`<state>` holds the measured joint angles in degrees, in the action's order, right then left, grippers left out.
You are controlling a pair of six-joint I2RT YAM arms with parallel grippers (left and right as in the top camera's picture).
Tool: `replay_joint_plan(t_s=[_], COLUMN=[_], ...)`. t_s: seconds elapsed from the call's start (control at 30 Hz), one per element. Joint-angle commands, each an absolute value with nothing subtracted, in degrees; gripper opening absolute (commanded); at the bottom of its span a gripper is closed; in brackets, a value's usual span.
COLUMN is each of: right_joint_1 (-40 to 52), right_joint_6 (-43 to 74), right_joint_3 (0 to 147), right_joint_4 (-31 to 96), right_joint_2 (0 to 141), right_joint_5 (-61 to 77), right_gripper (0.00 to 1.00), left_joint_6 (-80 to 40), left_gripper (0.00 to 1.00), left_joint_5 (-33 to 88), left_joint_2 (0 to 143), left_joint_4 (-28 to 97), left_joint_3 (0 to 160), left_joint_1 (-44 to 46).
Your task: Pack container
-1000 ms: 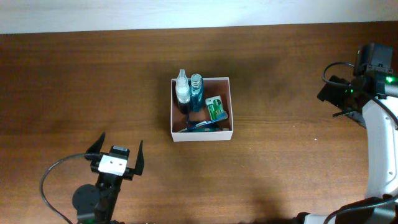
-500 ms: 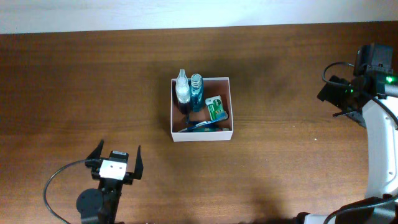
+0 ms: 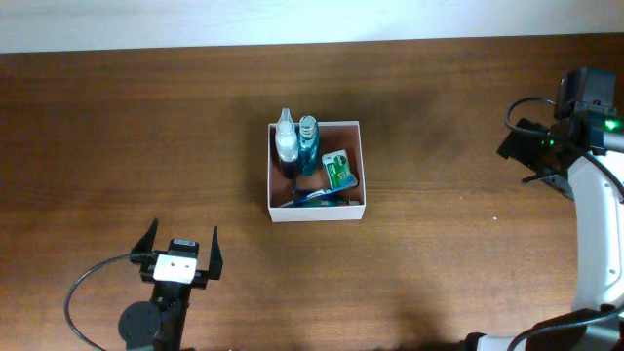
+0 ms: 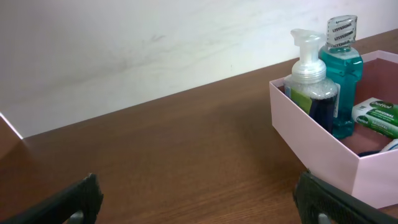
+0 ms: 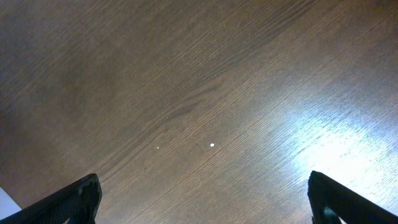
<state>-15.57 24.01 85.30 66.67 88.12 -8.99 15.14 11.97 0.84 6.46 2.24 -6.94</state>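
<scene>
The container (image 3: 317, 212), a small white-walled box, stands at the table's middle and also shows at the right of the left wrist view (image 4: 311, 149). Inside stand a clear pump bottle (image 3: 285, 144) (image 4: 313, 93) and a teal mouthwash bottle (image 3: 308, 142) (image 4: 341, 74). A green packet (image 3: 340, 171) (image 4: 375, 116) and a blue item (image 3: 317, 195) lie beside them. My left gripper (image 3: 182, 240) (image 4: 202, 208) is open and empty, near the front left, well away from the box. My right gripper (image 3: 522, 146) (image 5: 205, 205) is open and empty above bare table at the far right.
The dark wooden table (image 3: 448, 244) runs to a pale wall along the back (image 4: 155, 43). The right arm's white link (image 3: 595, 244) rises along the right edge. The left arm's cable (image 3: 83, 283) loops at the front left.
My left gripper has drawn back toward the table's front edge, farther from the container, staying open. The right arm and the box's contents have not moved.
</scene>
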Motion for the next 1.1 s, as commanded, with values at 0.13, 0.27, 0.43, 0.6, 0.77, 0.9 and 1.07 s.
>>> replay_joint_plan(t_s=[0.13, 0.27, 0.43, 0.6, 0.77, 0.9, 1.07], right_joint_1=[-15.8, -15.8, -15.8, -15.8, -15.8, -15.4, -12.2], right_joint_6=[24.3, 24.3, 24.3, 18.5, 18.0, 18.0, 16.0], right_joint_3=[85.6, 85.6, 85.6, 85.6, 85.5, 85.5, 81.7], right_joint_4=[66.7, 66.7, 66.7, 68.0, 68.2, 68.0, 58.1], right_joint_2=[88.2, 88.2, 88.2, 88.2, 86.8, 80.0, 67.1], right_joint_5=[-9.7, -9.7, -9.7, -14.0, -14.0, -13.5, -12.9], right_gripper=[0.99, 0.99, 0.99, 0.99, 0.99, 0.99, 0.99], left_joint_6=[14.2, 14.2, 14.2, 14.2, 14.2, 14.2, 14.2], left_gripper=[0.99, 0.99, 0.99, 0.99, 0.99, 0.99, 0.99], left_joint_5=[11.6, 11.6, 11.6, 11.6, 11.6, 11.6, 11.6], left_joint_2=[0.3, 0.3, 0.3, 0.3, 0.3, 0.3, 0.3], left_joint_4=[6.3, 6.3, 6.3, 6.3, 6.3, 6.3, 6.3], left_joint_3=[1.8, 1.8, 1.8, 1.8, 1.8, 1.8, 1.8], left_joint_1=[-7.3, -7.3, -7.3, -7.3, -7.3, -7.3, -7.3])
